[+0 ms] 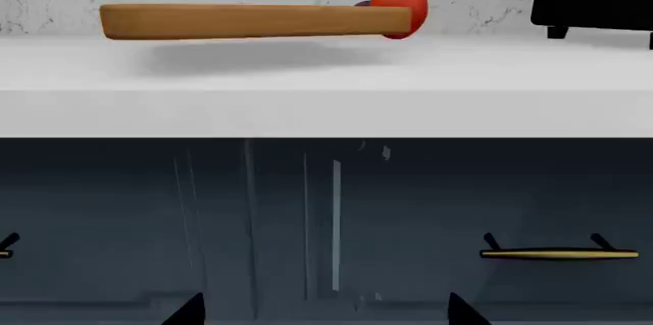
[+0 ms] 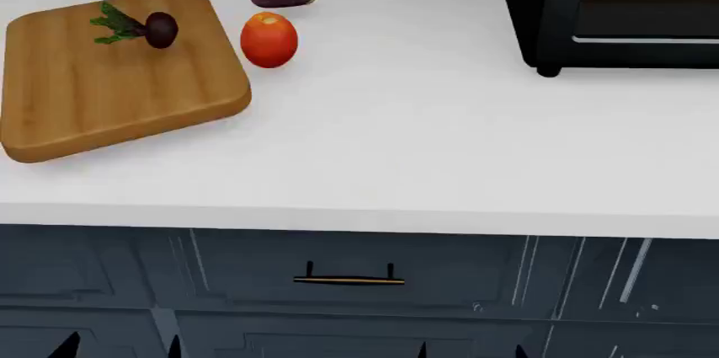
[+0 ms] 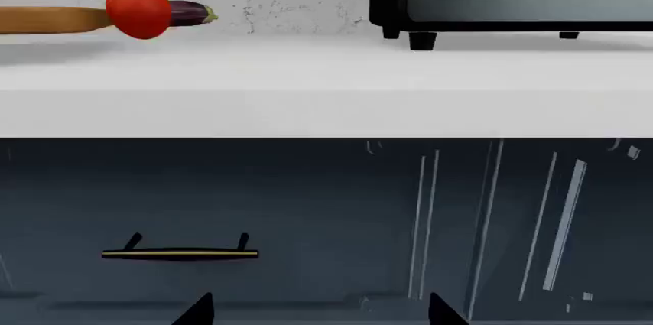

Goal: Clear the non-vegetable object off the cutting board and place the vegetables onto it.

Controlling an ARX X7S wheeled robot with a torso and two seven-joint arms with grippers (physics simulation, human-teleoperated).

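Only dark fingertip points of the left hand (image 1: 324, 308) and right hand (image 3: 320, 308) are seen at the frame edges — their openness cannot be judged. The cutting board (image 3: 51, 19) is cut off in the right wrist view, and the eggplant (image 1: 362, 4) is partly hidden behind the tomato (image 1: 400, 5). The oven (image 2: 612, 8) is cropped in every view.
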